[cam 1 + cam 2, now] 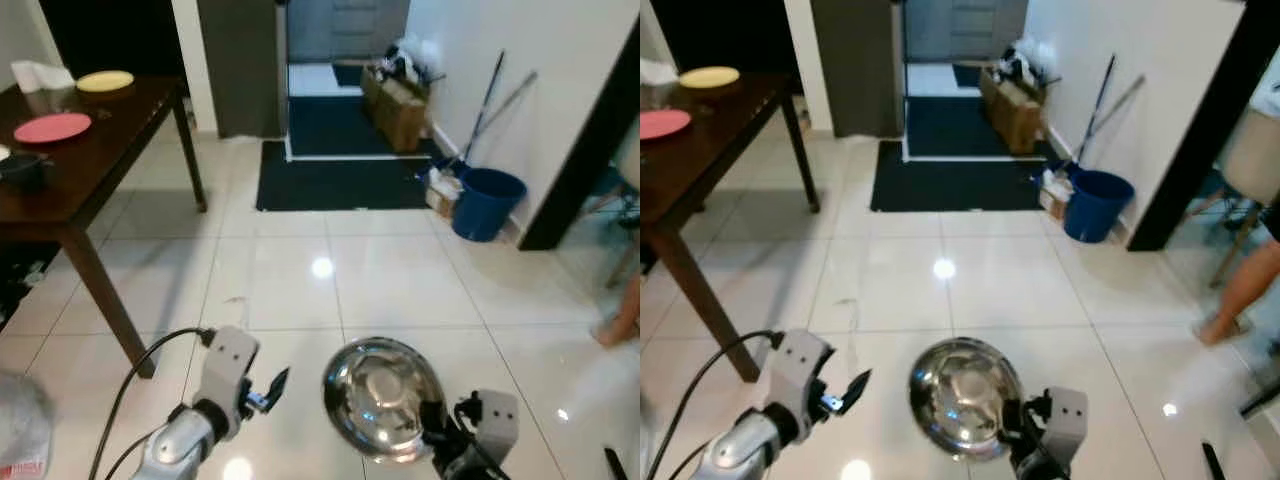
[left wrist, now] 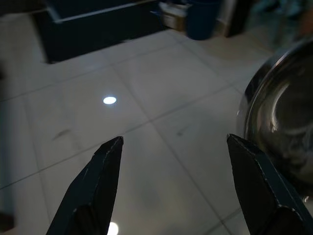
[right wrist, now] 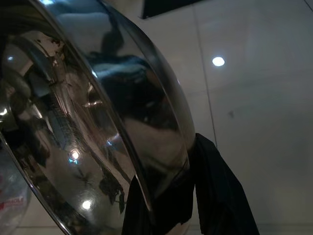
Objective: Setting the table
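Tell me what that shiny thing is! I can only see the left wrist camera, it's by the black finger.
Observer: A steel bowl, pinched at its rim by the right gripper.
Operator: Where will it go?
Observer: Maybe the dark wooden table to the robot's left.
Operator: Is anything on it?
Observer: A red plate, a yellow plate.
Operator: Is my gripper holding anything?
Observer: No, the left gripper is open, over the tiled floor.

Table (image 1: 95, 165) at left with two plates (image 1: 53, 127) on it, bucket (image 1: 487, 203) right, mat (image 1: 340, 180) ahead
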Motion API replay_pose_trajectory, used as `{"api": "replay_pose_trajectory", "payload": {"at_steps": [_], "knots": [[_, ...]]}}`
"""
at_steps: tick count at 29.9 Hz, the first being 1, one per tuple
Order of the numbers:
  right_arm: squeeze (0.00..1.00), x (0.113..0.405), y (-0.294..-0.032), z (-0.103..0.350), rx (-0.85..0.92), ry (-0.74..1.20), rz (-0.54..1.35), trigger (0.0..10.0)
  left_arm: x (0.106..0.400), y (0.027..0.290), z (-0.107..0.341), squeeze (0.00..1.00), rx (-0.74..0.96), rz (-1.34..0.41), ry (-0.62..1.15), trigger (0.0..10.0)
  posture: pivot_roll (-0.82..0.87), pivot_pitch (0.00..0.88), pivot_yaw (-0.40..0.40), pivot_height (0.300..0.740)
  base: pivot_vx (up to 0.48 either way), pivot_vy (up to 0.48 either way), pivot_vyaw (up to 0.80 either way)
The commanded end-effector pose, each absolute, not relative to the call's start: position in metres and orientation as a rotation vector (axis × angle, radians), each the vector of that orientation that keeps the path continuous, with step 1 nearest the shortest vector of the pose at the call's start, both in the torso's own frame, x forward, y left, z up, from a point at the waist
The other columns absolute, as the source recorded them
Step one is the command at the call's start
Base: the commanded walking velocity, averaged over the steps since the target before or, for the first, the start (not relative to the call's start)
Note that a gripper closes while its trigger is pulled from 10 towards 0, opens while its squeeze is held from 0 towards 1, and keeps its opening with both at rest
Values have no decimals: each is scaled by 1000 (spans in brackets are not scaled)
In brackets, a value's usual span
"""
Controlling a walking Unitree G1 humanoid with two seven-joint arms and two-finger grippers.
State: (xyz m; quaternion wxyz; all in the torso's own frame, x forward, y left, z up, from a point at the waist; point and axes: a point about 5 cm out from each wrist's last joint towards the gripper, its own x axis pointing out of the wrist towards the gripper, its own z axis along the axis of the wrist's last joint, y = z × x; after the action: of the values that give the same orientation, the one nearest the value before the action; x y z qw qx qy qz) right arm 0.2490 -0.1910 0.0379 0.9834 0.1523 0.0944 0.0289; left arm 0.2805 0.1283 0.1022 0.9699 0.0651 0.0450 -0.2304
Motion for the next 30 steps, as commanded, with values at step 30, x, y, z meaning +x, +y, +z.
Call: {"api": "replay_pose_trajectory", "payload": {"at_steps": [30], "knots": [[0, 251, -180, 37, 323, 178, 73, 10000, 275, 130, 92, 0, 148, -484, 116, 10000, 15, 80, 73, 740, 480, 0, -21]]}}
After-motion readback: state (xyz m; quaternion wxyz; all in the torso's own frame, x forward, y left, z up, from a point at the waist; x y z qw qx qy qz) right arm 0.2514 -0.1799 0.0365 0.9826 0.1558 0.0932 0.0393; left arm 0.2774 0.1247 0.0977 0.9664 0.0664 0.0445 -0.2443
